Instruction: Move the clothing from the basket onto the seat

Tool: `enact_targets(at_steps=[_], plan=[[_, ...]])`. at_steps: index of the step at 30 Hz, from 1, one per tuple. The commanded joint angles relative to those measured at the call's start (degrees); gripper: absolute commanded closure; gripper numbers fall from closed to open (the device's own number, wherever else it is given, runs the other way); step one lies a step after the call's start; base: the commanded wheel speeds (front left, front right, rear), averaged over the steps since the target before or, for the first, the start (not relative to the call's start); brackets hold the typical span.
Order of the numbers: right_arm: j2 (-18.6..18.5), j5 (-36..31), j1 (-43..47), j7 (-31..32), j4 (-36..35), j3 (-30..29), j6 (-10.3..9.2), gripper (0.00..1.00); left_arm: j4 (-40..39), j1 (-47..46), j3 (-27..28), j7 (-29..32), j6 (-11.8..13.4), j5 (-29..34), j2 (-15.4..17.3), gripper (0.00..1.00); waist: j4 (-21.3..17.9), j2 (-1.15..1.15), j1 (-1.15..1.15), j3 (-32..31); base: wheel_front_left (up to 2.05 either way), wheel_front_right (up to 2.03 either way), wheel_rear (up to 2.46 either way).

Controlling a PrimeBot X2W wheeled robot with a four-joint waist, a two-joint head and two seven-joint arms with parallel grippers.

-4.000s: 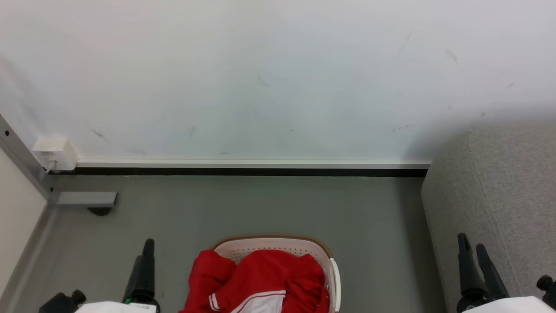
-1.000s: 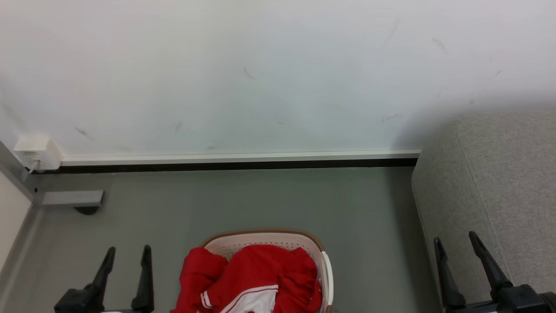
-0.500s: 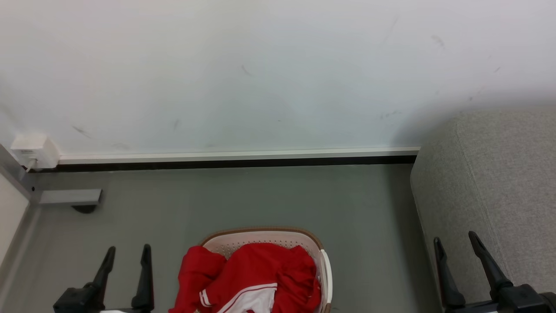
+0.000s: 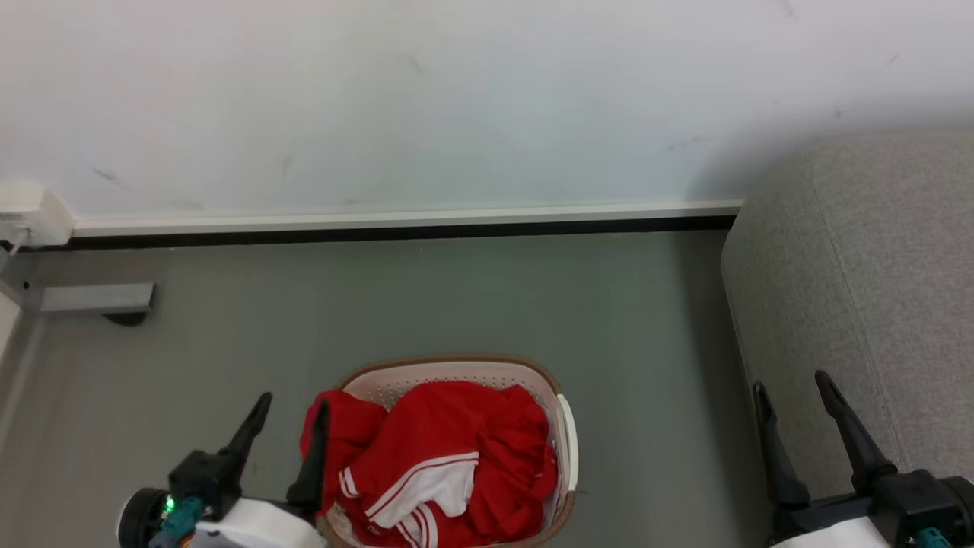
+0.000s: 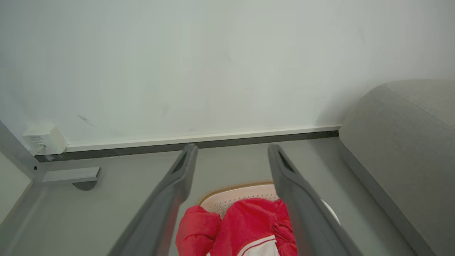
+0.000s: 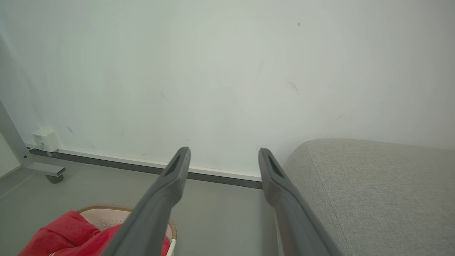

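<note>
The clothing (image 4: 449, 449), a bright red garment with white striped panels, lies heaped in the cream basket (image 4: 456, 362) on the floor. My left gripper (image 4: 293, 402) is open at the basket's left side, and its right finger overlaps the garment's left edge. In the left wrist view the open left gripper (image 5: 231, 146) frames the clothing (image 5: 245, 227) and the basket (image 5: 234, 193) below. My right gripper (image 4: 791, 384) stands open with nothing between its fingers in front of the grey seat (image 4: 875, 266), right of the basket. The right wrist view shows the right gripper (image 6: 224, 150), the seat (image 6: 373, 188) and the clothing (image 6: 67, 234).
A white wall with a dark skirting strip (image 4: 396, 228) runs behind the basket. A white socket box (image 4: 30, 217) and a grey metal foot (image 4: 95, 298) sit at the far left. Grey floor (image 4: 647, 342) lies between the basket and the seat.
The head camera has tilted down, so the scene sits higher in the picture. My left gripper has moved right, up to the basket's left edge. The right gripper has stayed in place.
</note>
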Motion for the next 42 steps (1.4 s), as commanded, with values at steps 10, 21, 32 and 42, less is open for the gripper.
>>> enact_targets(at_steps=[10,21,32,42], plan=[[-0.3,2.2,-6.5,0.0,-2.2,2.0,-0.12,0.0,15.2,-16.1,-11.1,3.0,0.1,2.0,4.9,0.0,-4.6,0.0,0.0,13.2,0.0,0.0,0.0],[-0.2,6.6,-11.0,0.0,-5.5,3.7,-0.12,0.0,29.0,-29.3,-18.4,11.1,0.1,1.1,8.6,0.0,-10.0,0.0,0.0,23.8,0.0,0.0,0.0],[-0.2,8.8,-12.7,0.0,-7.7,5.1,-0.12,0.0,36.4,-37.2,-19.9,15.2,0.5,3.1,11.2,0.0,-11.9,0.0,0.0,30.8,0.0,0.0,0.0],[-0.2,10.4,-13.8,0.0,-9.2,7.9,-0.12,0.0,39.8,-42.6,-21.7,17.7,1.4,4.6,13.6,0.0,-13.5,0.0,0.0,34.6,0.0,0.0,0.0]])
